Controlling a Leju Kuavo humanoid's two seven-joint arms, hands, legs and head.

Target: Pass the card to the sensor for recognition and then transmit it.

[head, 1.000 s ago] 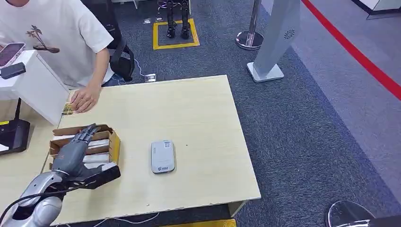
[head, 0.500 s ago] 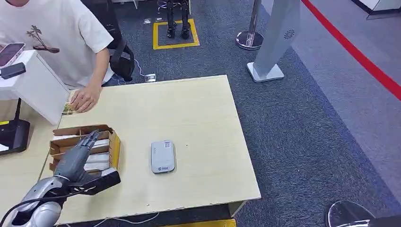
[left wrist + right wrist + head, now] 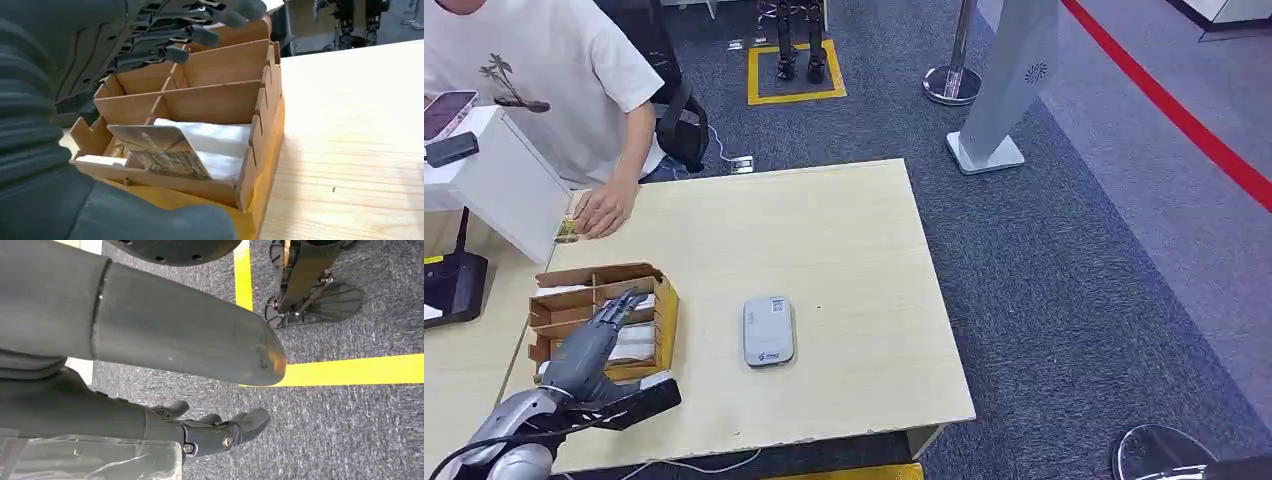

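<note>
My left hand [image 3: 587,347] hovers open over a brown cardboard box [image 3: 665,312] with several compartments at the table's front left. In the left wrist view its fingers [image 3: 202,36] stretch above the far compartments and its thumb [image 3: 150,220] lies at the near side, with nothing held. A picture card [image 3: 160,151] leans on white cards in the nearest compartment of the box [image 3: 220,102]. The grey sensor [image 3: 768,331] lies flat on the table to the right of the box. My right hand [image 3: 215,432] hangs over the carpet, holding nothing.
A person in a white shirt sits at the far left, one hand [image 3: 604,210] resting on a card on the wooden table [image 3: 824,230]. A white box [image 3: 499,185] and a black device [image 3: 449,288] stand at the left. Grey carpet lies right of the table.
My left hand has drawn back toward the table's front edge, its fingertips moving from the box's far rim to its middle. The person and the sensor have not moved.
</note>
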